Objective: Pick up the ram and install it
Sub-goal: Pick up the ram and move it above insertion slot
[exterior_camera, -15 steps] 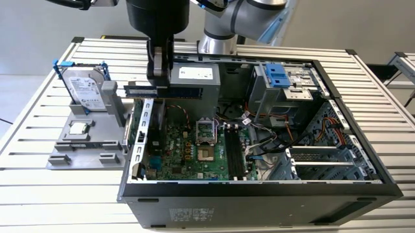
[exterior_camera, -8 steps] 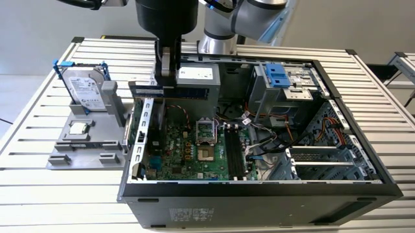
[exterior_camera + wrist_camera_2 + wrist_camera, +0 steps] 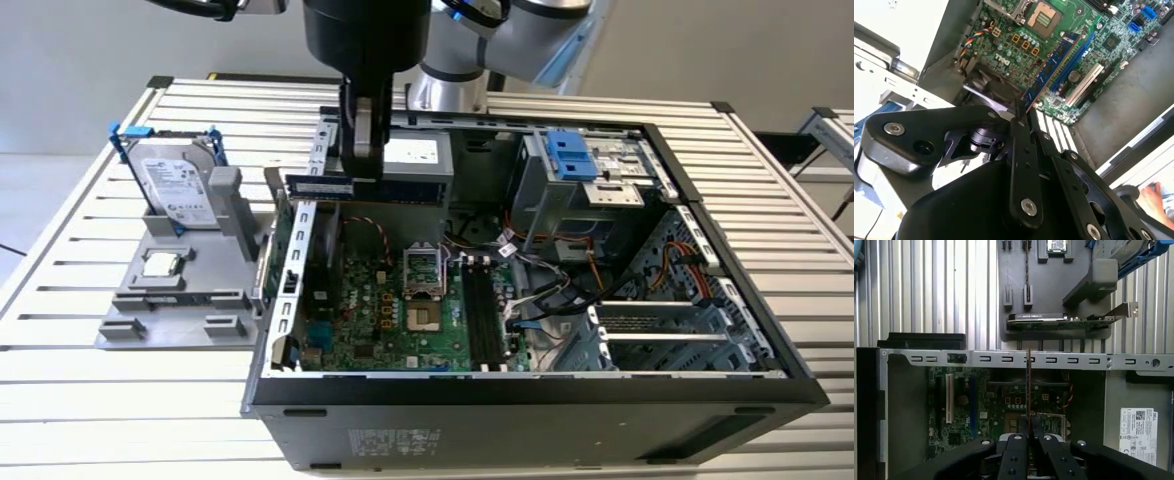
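My gripper (image 3: pixel 358 178) is shut on the ram (image 3: pixel 320 186), a narrow blue-green stick held level and on edge. It hangs above the open computer case (image 3: pixel 534 395), over the wall on the exterior view's left. In the second wrist view the ram (image 3: pixel 1054 65) juts out from the gripper (image 3: pixel 1023 112) over the green motherboard (image 3: pixel 1019 55). The first wrist view shows the ram (image 3: pixel 1028 385) edge-on as a thin line that crosses the case's metal rim (image 3: pixel 1004 359), with the gripper (image 3: pixel 1029 432) closed around it. The black memory slots (image 3: pixel 483 310) lie lower in the case, apart from the stick.
A grey fixture (image 3: pixel 174 300) at the exterior view's left holds a silver hard drive (image 3: pixel 180 185) and a small processor chip (image 3: pixel 163 263). A card (image 3: pixel 1054 322) lies in the fixture. Cables (image 3: pixel 547 280) and a drive cage (image 3: pixel 587 170) crowd the case. A person's hand (image 3: pixel 1154 195) is nearby.
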